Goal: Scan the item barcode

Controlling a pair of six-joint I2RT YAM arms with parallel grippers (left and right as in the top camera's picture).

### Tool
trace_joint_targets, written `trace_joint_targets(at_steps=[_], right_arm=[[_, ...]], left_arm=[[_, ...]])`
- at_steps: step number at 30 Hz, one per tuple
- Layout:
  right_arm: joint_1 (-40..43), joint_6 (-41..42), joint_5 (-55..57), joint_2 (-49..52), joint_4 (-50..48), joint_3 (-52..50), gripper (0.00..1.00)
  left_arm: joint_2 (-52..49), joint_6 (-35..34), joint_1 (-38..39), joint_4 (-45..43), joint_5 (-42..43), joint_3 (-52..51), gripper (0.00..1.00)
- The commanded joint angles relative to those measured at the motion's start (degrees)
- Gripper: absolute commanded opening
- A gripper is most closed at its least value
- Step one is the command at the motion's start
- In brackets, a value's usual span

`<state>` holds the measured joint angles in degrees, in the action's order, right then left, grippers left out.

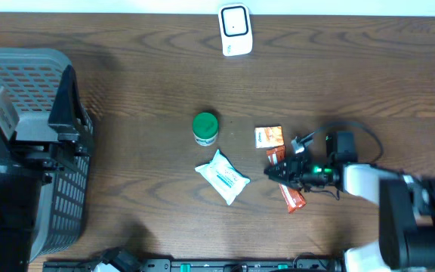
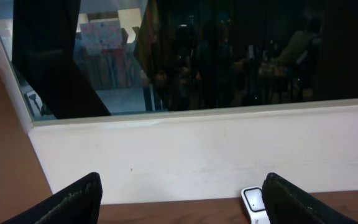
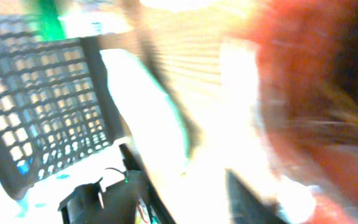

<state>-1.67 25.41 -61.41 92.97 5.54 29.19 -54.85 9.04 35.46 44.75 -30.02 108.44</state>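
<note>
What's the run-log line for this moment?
left gripper: open, empty | right gripper: over red packet, grip unclear, wrist view blurred | white scanner: at far table edge, nothing in front of it

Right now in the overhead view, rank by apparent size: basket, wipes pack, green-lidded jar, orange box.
1. gray basket
2. white wipes pack
3. green-lidded jar and orange box: too alike to rank.

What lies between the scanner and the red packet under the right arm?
The overhead view shows a small orange packet on that line, just above the red packet; from there up to the scanner, only bare table.
</note>
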Motion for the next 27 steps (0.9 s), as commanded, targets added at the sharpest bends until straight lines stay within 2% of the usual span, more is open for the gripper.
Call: trace_joint_targets(at_steps=[1,6,7,8,9,11,14,17,21,27], right_arm=[[-0.3,-0.6,-3.9,-9.9,0.0,0.8,0.99],[-0.3,-2.4,-5.1,-22.5,0.0,0.8,0.99],[-0.3,-5.7,-6.3,-24.9,0.0,0.8,0.93],[-0.3,-8.9,-6.4,-26.6,0.0,0.8,0.41],[-0.3,-9.6,-5.5,-28.2,0.0,0.8,0.01],[-0.1,-5.0,0.7,-31.5,2.1,0.8,0.02],[0.0,2.1,21.3,-36.9,13.2,0.8,0.02],[-0.2,10.2,45.8,-41.2,30.9,0.8,0.01],[-0.2,12.5,53.0,-41.6,40.3,0.8,0.01],[-0.3,12.7,53.2,-37.4,41.1,0.0,0.01]], left_arm=[[0.4,0.1,0.0,-0.3,-0.7,0.0,0.82],[0.4,0.1,0.0,-0.3,-0.7,0.0,0.82],[0.4,0.1,0.0,-0.3,-0.7,0.0,0.82],[0.4,0.1,0.0,-0.3,-0.7,0.0,0.82],[0.4,0.1,0.0,-0.3,-0.7,-0.1,0.82],[0.4,0.1,0.0,-0.3,-0.7,-0.1,0.82],[0.4,0.1,0.0,-0.5,-0.7,-0.1,0.82],[0.4,0.1,0.0,-0.5,-0.7,-0.1,0.82],[0.4,0.1,0.0,-0.5,-0.7,-0.2,0.82],[0.4,0.1,0.0,-0.5,-0.7,-0.4,0.82]])
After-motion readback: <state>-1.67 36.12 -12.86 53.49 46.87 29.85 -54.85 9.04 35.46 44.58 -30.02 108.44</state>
